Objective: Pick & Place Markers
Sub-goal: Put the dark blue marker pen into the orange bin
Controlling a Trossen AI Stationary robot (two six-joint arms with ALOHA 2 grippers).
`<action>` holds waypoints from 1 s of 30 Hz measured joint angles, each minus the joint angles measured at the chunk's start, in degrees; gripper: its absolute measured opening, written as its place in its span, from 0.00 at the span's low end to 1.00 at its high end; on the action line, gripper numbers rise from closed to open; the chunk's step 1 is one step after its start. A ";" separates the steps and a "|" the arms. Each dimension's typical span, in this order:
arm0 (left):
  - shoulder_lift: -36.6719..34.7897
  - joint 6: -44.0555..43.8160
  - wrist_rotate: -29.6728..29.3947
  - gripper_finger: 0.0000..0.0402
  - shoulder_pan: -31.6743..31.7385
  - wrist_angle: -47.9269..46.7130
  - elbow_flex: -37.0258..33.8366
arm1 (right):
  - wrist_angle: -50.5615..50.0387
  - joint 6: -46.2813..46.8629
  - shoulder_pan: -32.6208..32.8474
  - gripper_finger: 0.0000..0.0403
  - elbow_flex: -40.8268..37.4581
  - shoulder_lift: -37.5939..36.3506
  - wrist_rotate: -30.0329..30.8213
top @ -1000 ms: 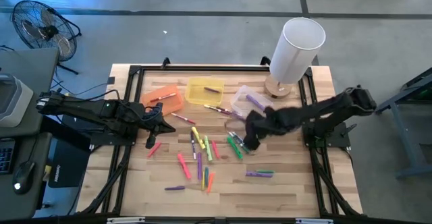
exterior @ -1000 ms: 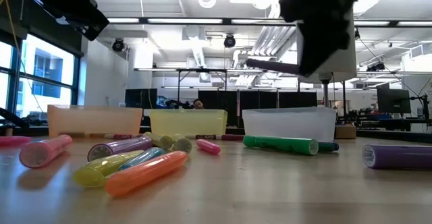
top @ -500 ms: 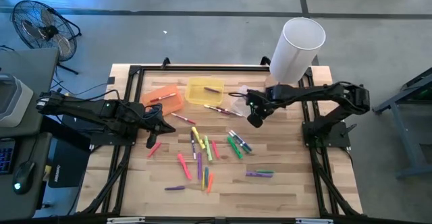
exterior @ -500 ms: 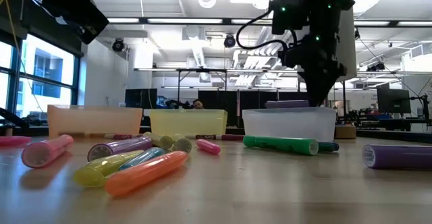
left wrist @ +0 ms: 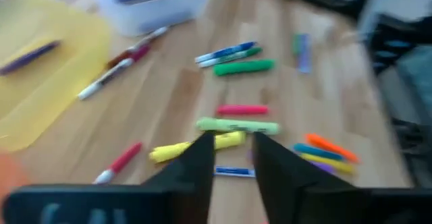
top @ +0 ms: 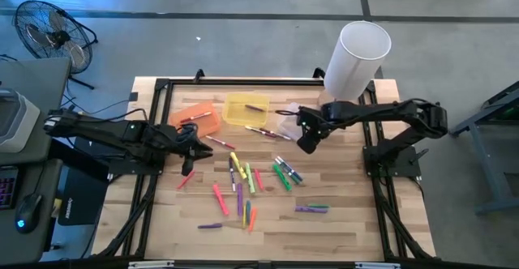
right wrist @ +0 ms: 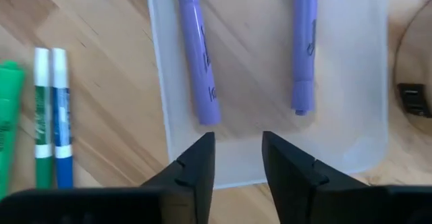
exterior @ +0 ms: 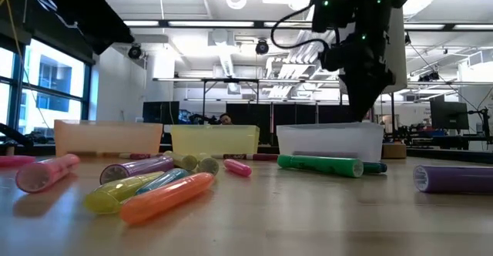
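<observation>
Many markers lie loose on the wooden table, most of them in a cluster (top: 243, 180) at its middle. Two purple markers (right wrist: 196, 55) (right wrist: 304, 45) lie flat in the clear bin (right wrist: 155, 82). My right gripper (right wrist: 237, 140) hangs open just above that bin's edge, pointing down, with nothing between its fingers. At the table's left, my left gripper (left wrist: 233, 140) is open and holds nothing. It hovers next to the orange bin (top: 197, 117), and a pink marker (top: 185, 178) lies on the table just below it.
A yellow bin (top: 246, 108) holding a purple marker stands between the orange and clear bins. A tall white cylinder (top: 355, 58) on a wooden base stands at the far right corner. Green markers (top: 282, 173) lie near the clear bin, and purple ones (top: 312, 209) lie toward the near edge.
My right gripper has swung from the green markers toward the far edge and stopped over the clear bin. The purple marker that hung level under it has dropped into the bin. My left gripper has rolled at the wrist while staying in place.
</observation>
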 joint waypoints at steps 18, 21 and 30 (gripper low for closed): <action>19.46 3.99 -6.39 0.45 0.00 0.50 10.43 | -3.67 10.58 19.94 0.00 -0.79 -15.69 7.20; 24.99 -0.82 -5.87 0.45 0.00 -3.29 14.62 | -3.62 14.65 24.31 0.01 -2.35 -15.69 7.36; 40.51 -48.91 -2.38 0.45 0.02 -21.65 27.15 | -3.66 23.67 33.68 0.01 -8.01 -15.69 8.46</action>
